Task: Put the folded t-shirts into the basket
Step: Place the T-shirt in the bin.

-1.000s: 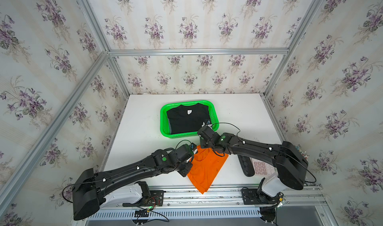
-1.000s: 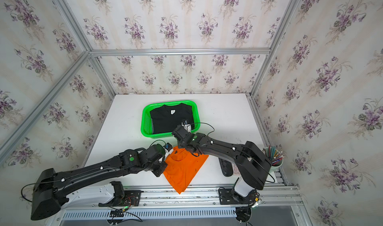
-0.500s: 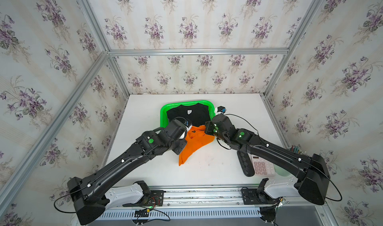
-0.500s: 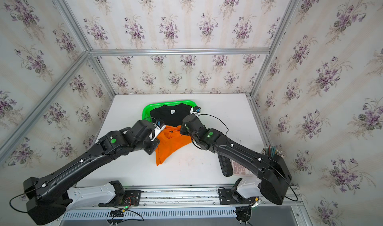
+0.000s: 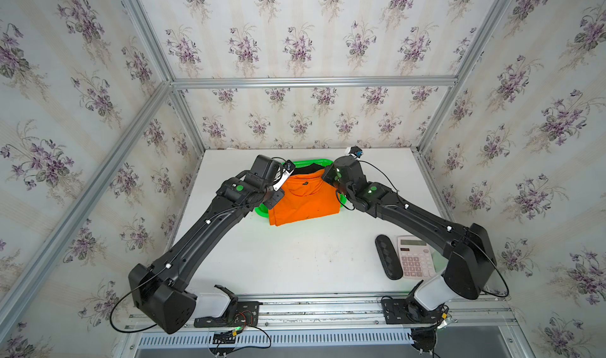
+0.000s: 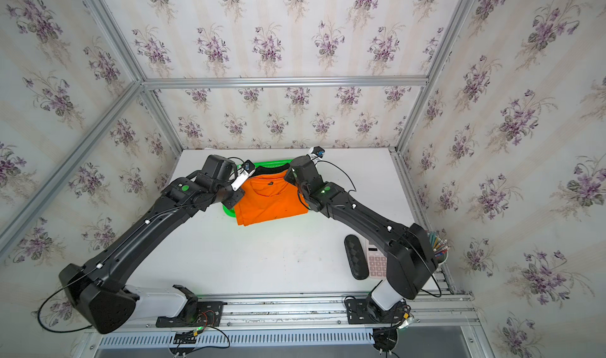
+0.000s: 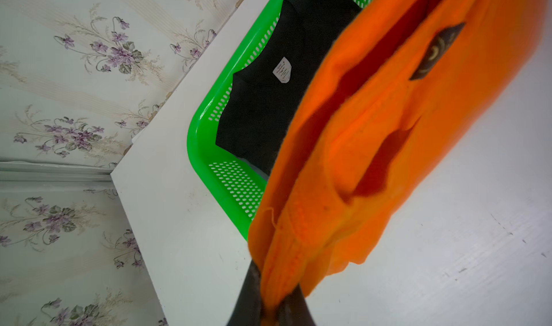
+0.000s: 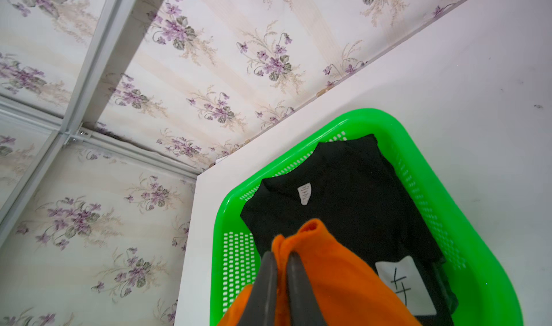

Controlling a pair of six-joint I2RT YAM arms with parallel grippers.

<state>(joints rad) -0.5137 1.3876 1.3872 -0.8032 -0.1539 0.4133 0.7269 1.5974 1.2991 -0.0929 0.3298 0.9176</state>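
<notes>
The left gripper and right gripper had their jaws clamped on the orange t-shirt (opposite corners), with the basket just beyond their tips.

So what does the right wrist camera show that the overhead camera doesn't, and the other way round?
Only the right wrist camera: the right hand shut on a corner of the orange t-shirt, plus the white neck label and white patch on the black t-shirt. Only a top view: the calculator and a black oblong case on the table. Both: the orange t-shirt over the green basket, with the black t-shirt inside it.
</notes>
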